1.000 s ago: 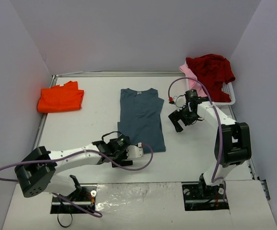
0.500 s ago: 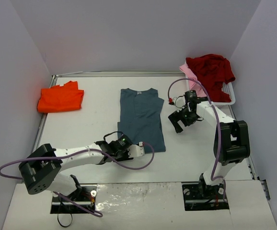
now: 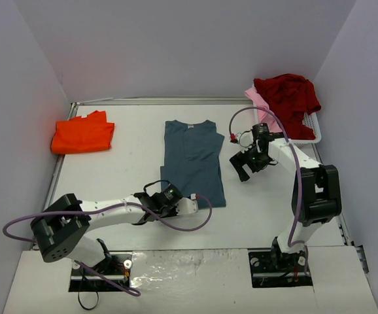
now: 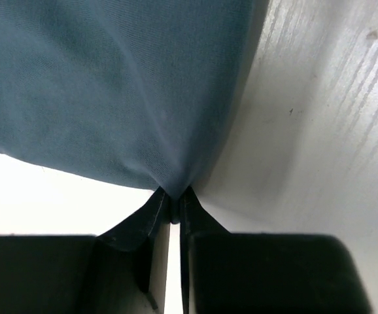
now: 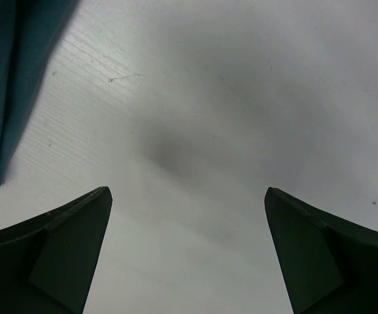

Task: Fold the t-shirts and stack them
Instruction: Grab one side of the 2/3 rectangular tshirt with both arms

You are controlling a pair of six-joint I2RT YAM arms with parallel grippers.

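A slate blue-grey t-shirt [image 3: 192, 160] lies flat mid-table, folded into a long strip. My left gripper [image 3: 165, 190] sits at its near left corner and is shut on the hem; in the left wrist view the cloth [image 4: 110, 85] puckers into the closed tips of the gripper [image 4: 174, 193]. My right gripper [image 3: 244, 167] hovers open over bare table just right of the shirt, nothing between its fingers [image 5: 78, 222], the shirt's edge [image 5: 6, 78] at left. An orange t-shirt [image 3: 82, 134] lies folded at far left. A dark red t-shirt [image 3: 287, 95] and a pale pink one [image 3: 256, 98] are heaped at far right.
A white plastic basket [image 3: 310, 127] at the back right holds the red and pink shirts. Grey walls close in the table on three sides. A purple cable loops from the left arm onto the table near the blue shirt's near edge.
My left gripper has slid a little to the right onto the blue shirt's near left corner and closed on the hem. The right arm has hardly moved.
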